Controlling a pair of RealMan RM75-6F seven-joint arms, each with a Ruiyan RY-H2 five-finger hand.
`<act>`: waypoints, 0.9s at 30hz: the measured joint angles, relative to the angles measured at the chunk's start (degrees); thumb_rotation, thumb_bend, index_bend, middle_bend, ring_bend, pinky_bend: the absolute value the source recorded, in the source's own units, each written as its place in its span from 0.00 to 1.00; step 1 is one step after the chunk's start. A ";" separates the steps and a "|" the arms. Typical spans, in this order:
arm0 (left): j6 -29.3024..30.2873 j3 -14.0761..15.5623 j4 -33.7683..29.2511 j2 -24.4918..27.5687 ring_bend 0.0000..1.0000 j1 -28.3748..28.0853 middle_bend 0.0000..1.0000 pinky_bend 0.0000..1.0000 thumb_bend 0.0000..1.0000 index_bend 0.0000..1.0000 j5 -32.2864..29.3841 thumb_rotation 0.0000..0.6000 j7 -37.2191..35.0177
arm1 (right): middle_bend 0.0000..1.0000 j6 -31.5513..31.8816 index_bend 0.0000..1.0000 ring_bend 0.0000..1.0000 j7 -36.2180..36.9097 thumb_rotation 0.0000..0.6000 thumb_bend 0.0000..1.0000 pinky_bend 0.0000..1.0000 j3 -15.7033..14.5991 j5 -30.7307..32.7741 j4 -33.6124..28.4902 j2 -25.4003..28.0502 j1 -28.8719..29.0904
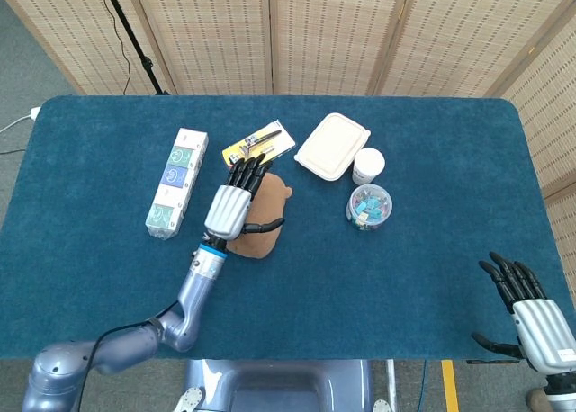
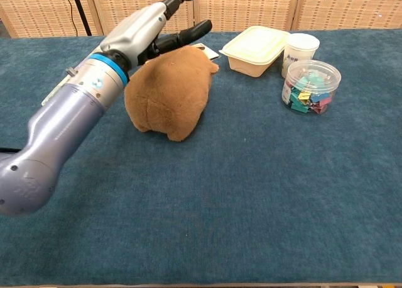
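I have my left hand (image 2: pixel 147 30) raised over the brown plush toy (image 2: pixel 169 92), fingers (image 1: pixel 245 171) stretched out and apart, thumb out to the side, holding nothing. From the chest view the hand sits above and just behind the toy's back, apart from it as far as I can judge; from the head view it overlaps the toy, so I cannot rule out a light touch at the palm. The toy lies on the blue tabletop (image 1: pixel 378 277), near the middle, just in front of the carded razor pack (image 1: pixel 259 145) and to the right of the long box of tissue packs (image 1: pixel 176 183). Off to its right stand the cream lidded food box (image 1: pixel 332 146), a white cup (image 1: pixel 368 165) and a clear tub of coloured clips (image 1: pixel 369 206). My right hand (image 1: pixel 531 315) waits at the near right edge, fingers spread, nothing in it. My reading: no grasp is made, so the toy has not left the tabletop; the open hand is rising away from it
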 measured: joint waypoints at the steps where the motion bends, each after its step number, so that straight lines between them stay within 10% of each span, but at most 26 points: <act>1: -0.02 0.18 -2.64 1.73 0.00 0.58 0.00 0.00 0.00 0.00 -0.15 0.00 1.31 | 0.00 -0.01 0.00 0.00 -0.13 1.00 0.00 0.00 -0.06 -0.10 -0.09 -0.02 -0.01; 15: 1.35 9.67 -34.05 34.28 0.00 15.51 0.00 0.00 0.00 0.00 0.37 0.04 10.90 | 0.00 0.50 0.00 0.00 -2.54 1.00 0.00 0.00 -0.46 -1.18 -0.97 -0.49 -0.35; 17: 2.82 12.10 -35.43 37.45 0.00 18.36 0.00 0.00 0.00 0.00 1.87 0.17 8.95 | 0.00 0.60 0.00 0.00 -2.99 1.00 0.00 0.00 -0.51 -1.29 -1.16 -0.57 -0.43; 22: 5.88 16.31 -36.07 41.64 0.00 23.19 0.00 0.00 0.00 0.00 4.56 0.89 2.35 | 0.00 1.11 0.00 0.00 -3.98 1.00 0.00 0.00 -0.50 -1.36 -1.60 -0.81 -0.73; 27: 9.07 20.78 -35.40 45.07 0.00 28.65 0.00 0.00 0.00 0.00 5.64 1.00 1.93 | 0.00 1.48 0.00 0.00 -4.77 1.00 0.00 0.00 -0.63 -1.73 -1.92 -1.07 -1.01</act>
